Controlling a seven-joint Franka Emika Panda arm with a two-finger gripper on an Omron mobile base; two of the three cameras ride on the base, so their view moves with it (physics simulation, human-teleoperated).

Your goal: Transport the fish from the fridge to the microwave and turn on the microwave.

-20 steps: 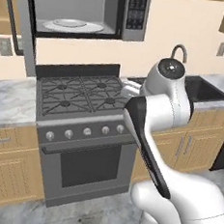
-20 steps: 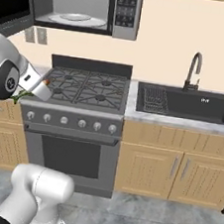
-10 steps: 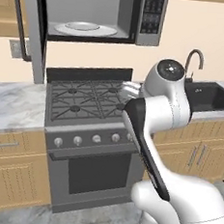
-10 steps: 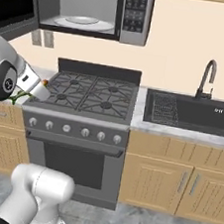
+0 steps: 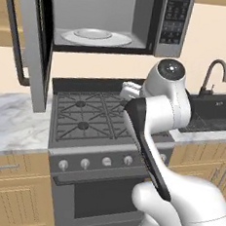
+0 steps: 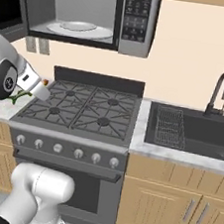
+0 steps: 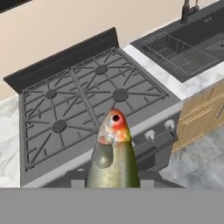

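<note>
The fish (image 7: 113, 153) is held head-up in the hand view, green-grey with a red-orange head, and my gripper (image 7: 113, 180) is shut on its body. From the right base view the gripper (image 6: 34, 88) hangs over the stove's left edge, the fish's green tail (image 6: 18, 95) poking out below it. The microwave (image 5: 170, 22) hangs above the stove with its door (image 5: 36, 44) swung open to the left. Inside it lies a bare white turntable plate (image 5: 95, 35). The microwave (image 6: 136, 17) is higher than the gripper and to its right. The fridge is out of view.
A gas stove (image 5: 85, 115) with black grates sits directly below the microwave. A sink (image 6: 201, 131) with a dish rack (image 6: 170, 124) and faucet (image 6: 219, 90) lies to its right. Marble counter (image 5: 11, 124) and wooden cabinets flank the stove.
The whole scene has slid to the right in both base views and grown larger, so the base has driven. The arm keeps its pose and the fish stays in the gripper.
</note>
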